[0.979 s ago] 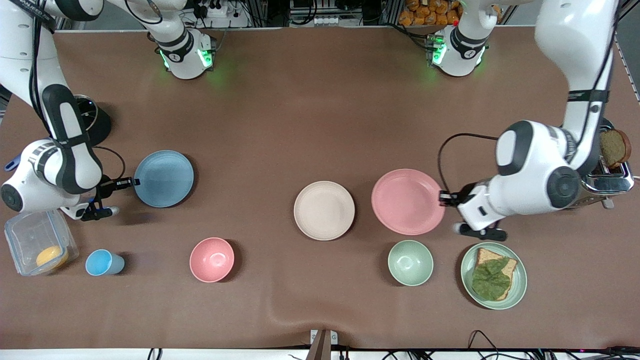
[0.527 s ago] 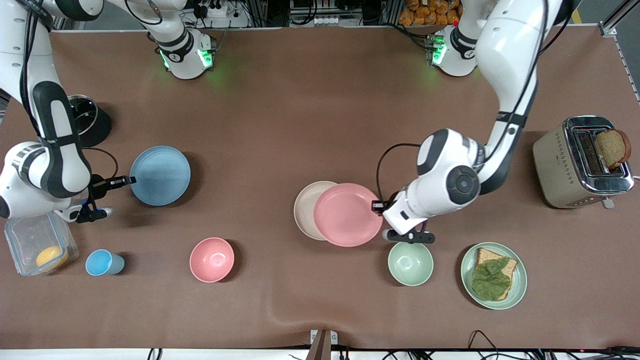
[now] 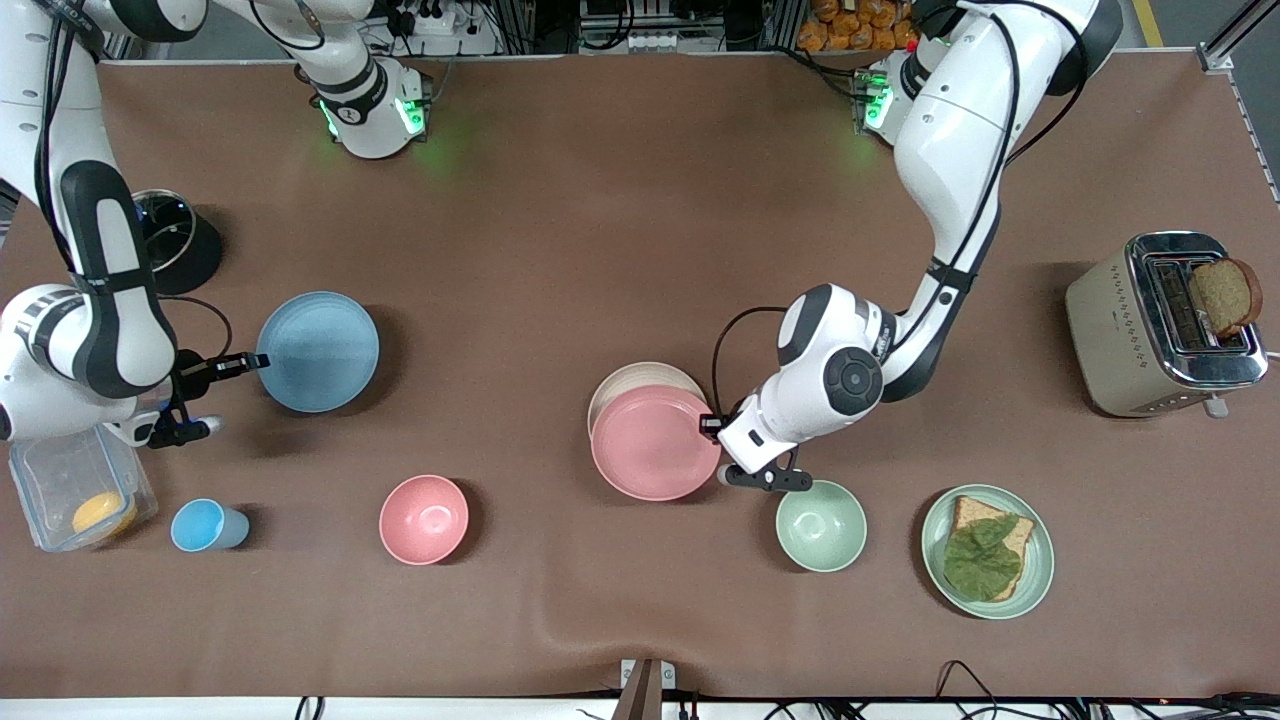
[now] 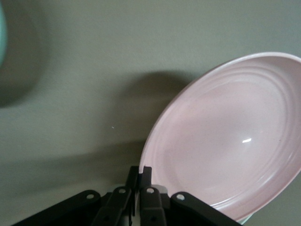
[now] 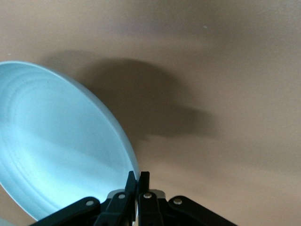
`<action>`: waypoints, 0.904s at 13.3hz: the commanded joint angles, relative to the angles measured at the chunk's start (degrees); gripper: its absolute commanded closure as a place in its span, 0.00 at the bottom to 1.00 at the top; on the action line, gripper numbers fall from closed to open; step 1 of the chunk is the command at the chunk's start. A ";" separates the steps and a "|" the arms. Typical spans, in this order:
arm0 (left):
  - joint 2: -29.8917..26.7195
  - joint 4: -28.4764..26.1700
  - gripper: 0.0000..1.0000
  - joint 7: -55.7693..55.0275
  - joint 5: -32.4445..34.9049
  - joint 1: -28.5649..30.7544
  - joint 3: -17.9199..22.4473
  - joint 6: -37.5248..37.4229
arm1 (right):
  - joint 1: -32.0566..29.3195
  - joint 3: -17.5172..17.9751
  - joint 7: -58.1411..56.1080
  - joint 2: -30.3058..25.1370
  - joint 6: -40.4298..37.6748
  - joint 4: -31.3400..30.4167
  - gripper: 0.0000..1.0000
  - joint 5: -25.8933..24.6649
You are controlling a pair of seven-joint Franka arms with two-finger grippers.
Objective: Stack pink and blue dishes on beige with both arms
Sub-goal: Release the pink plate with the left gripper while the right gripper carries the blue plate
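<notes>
Brown table below us: our left gripper [image 3: 712,425] pinches the pink plate's [image 3: 655,443] rim, held over the beige plate [image 3: 640,378] but offset toward the camera. We centre it before lowering. Our right gripper [image 3: 247,363] pinches the raised blue plate [image 3: 317,351].

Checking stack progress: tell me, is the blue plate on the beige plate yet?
No, the blue plate sits far toward the right arm's end, gripped by the right claw.
</notes>
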 commanded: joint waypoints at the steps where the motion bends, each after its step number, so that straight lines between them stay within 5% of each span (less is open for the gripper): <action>1: 0.82 0.83 0.78 0.17 -2.13 -1.40 0.10 -0.50 | 0.04 0.35 1.36 -0.01 -3.42 2.68 1.00 0.94; 2: 0.82 0.83 0.01 0.35 -2.57 -1.57 0.10 -0.59 | 0.21 0.35 1.54 -0.01 -4.48 3.39 1.00 0.94; 7: -4.43 1.09 0.00 0.09 0.05 0.44 0.97 -4.70 | 2.32 0.70 5.75 -0.10 -7.12 6.20 1.00 1.03; 12: -12.00 1.18 0.00 0.43 14.54 6.94 0.89 -13.75 | 12.58 0.88 21.71 -0.28 -9.85 11.65 1.00 4.97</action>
